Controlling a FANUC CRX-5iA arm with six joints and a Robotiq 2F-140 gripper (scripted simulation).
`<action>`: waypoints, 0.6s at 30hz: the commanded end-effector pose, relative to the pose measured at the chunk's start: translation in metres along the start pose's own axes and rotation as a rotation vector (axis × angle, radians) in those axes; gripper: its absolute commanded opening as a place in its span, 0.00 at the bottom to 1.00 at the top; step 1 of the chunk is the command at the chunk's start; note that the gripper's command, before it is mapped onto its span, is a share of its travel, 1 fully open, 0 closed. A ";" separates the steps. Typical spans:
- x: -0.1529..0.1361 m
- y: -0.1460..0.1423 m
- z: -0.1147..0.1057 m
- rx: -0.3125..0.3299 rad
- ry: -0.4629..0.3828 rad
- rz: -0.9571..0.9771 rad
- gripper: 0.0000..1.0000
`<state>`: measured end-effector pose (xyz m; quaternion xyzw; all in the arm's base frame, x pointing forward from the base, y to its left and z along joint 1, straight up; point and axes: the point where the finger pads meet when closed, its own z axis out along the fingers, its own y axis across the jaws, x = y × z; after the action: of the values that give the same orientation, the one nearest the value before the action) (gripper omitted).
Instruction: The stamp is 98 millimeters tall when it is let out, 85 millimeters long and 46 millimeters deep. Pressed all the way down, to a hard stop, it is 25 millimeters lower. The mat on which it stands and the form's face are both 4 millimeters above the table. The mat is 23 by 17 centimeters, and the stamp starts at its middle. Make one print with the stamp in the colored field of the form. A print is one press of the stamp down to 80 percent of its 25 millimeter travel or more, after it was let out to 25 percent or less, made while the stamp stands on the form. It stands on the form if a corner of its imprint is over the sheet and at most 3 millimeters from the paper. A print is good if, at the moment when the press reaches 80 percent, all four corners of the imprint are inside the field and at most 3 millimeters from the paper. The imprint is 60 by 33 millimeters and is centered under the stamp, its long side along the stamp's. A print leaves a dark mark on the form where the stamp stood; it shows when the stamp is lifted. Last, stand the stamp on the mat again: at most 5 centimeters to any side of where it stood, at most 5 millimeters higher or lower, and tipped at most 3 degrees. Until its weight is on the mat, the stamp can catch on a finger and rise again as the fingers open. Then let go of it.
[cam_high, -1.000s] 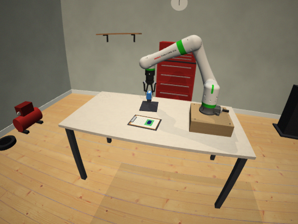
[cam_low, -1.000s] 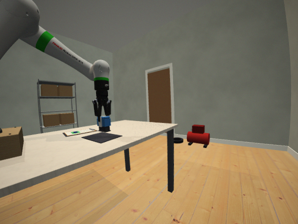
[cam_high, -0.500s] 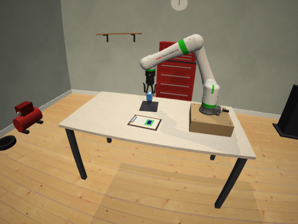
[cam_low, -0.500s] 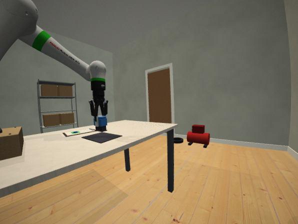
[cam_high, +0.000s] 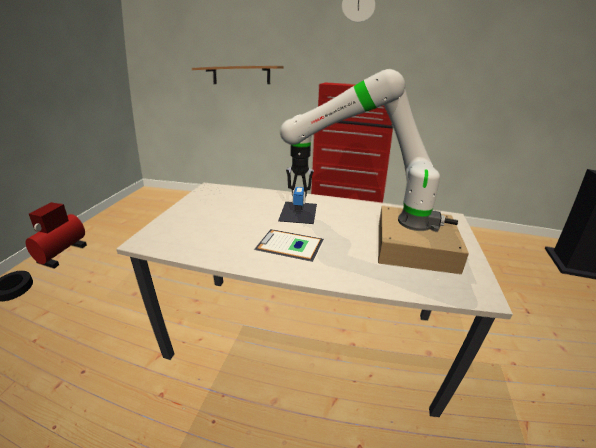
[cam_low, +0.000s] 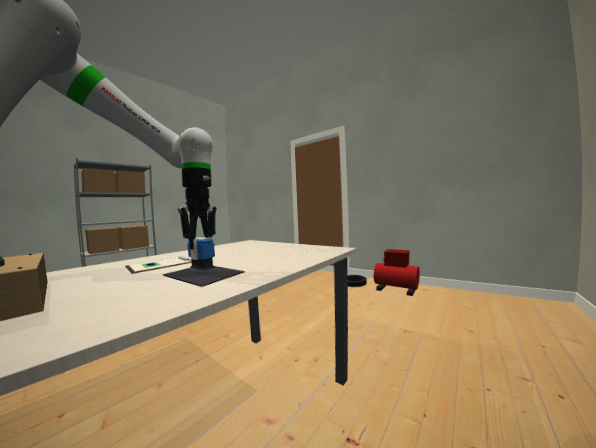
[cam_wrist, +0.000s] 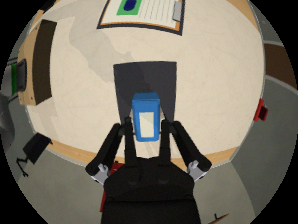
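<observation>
Pale, speckled surface (cam_high: 215, 235) on dark legs, seen from the top view. Nearest its front edge, a clipboard-backed form (cam_high: 289, 244) with a green field bearing a dark blue mark (cam_high: 298, 244); printed lines beside it too small to read. Toward the right edge, a brown pedestal box (cam_high: 450, 255) carrying the arm's foot. Past the form, toward the far edge, a dark mat (cam_high: 306, 215) with the blue-topped stamp (cam_high: 299, 196) upright over its middle; contact with the mat cannot be told. Black fingers of the gripper (cam_low: 198, 235) pinching the stamp's blue top from both sides. Red "FANUC" with darker model lettering, partly legible, along the white forearm (cam_low: 131, 114). Farthest back, a red drawer cabinet (cam_high: 352, 150) at the wall.
</observation>
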<state>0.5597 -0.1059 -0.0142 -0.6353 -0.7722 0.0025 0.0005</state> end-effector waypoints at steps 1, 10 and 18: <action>0.000 0.000 0.001 -0.001 0.000 0.000 0.17; 0.000 0.000 0.017 -0.001 0.000 0.000 0.17; 0.000 0.000 0.019 -0.001 0.000 0.000 0.17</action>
<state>0.5597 -0.1060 -0.0331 -0.6353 -0.7722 0.0025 0.0004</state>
